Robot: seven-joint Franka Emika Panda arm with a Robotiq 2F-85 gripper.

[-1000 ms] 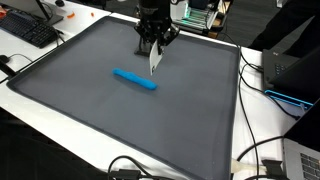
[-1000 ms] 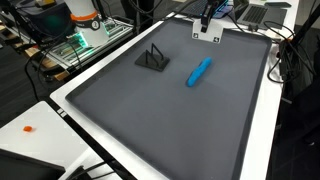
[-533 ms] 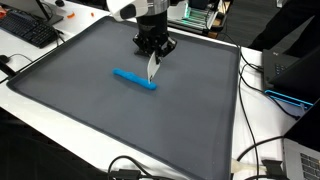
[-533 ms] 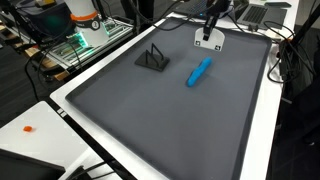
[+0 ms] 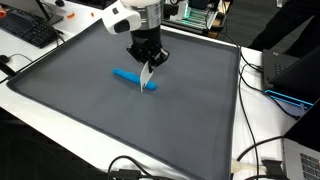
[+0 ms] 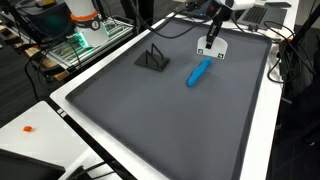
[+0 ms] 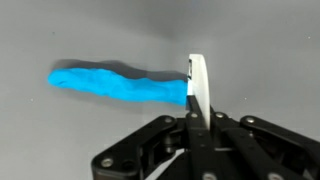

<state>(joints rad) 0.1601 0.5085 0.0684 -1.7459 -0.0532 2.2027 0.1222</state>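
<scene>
Tool (image 5: 147,65) is clamped on a thin white card (image 5: 148,79), both fingers pressed flat vs. its faces. The card hangs down from the tips, approx. upright. Wrist view shows the card (image 7: 197,84) edge-on, sticking out past the tool (image 7: 195,122), w/ black finger links spread below it.

A blue wavy stick (image 5: 130,77) lies flat on the grey mat (image 5: 190,120) that covers most of the table (image 5: 60,108). It sits near the middle of the mat, roughly mid-width. In the wrist view one end of the stick (image 7: 115,84) meets the card's edge. In an exterior view the card's lower end overlaps that same end. In an exterior view from another angle the card (image 6: 211,48) appears just beyond the stick (image 6: 200,71) w/ a small gap, the tool (image 6: 212,35) above it. Can't tell whether card and stick actually touch, or whether the card's lower edge reaches the mat.

A small black triangular stand (image 6: 152,58) sits upright on the mat, well apart from the stick, to its side. Off the mat: a black keyboard (image 5: 30,30) near a table corner, plus cables (image 5: 250,160) along the table edge.
</scene>
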